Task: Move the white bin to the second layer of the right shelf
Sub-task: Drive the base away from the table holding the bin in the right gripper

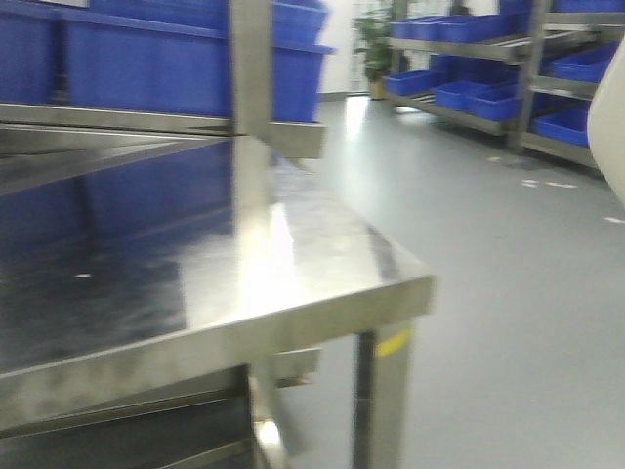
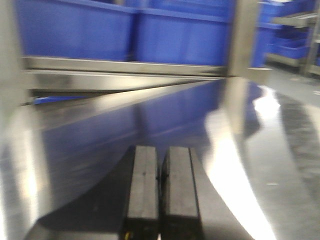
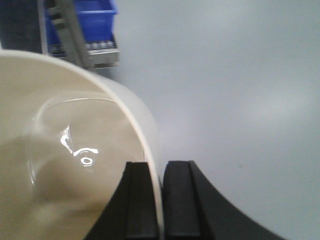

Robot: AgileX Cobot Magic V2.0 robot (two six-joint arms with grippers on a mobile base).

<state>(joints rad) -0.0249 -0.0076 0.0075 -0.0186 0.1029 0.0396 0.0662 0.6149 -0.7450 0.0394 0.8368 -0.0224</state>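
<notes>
left gripper (image 2: 161,165) closed, empty, low over steel tabletop (image 2: 260,150) | right gripper (image 3: 161,175) clamps white bin (image 3: 65,100) rim (above floor (image 3: 240,75))

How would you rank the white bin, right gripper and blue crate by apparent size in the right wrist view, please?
white bin
right gripper
blue crate, small partly because it is far off

The left claw (image 2: 161,167) has two flat, matte black, rectangular fingers (image 2: 144,185), with a small yellow speck (image 2: 130,234) near the base of one. The right claw (image 3: 161,175) looks alike: blocky black fingers (image 3: 180,200), each with a lengthwise ridge, whose outer sides flare out in smooth curves.
</notes>
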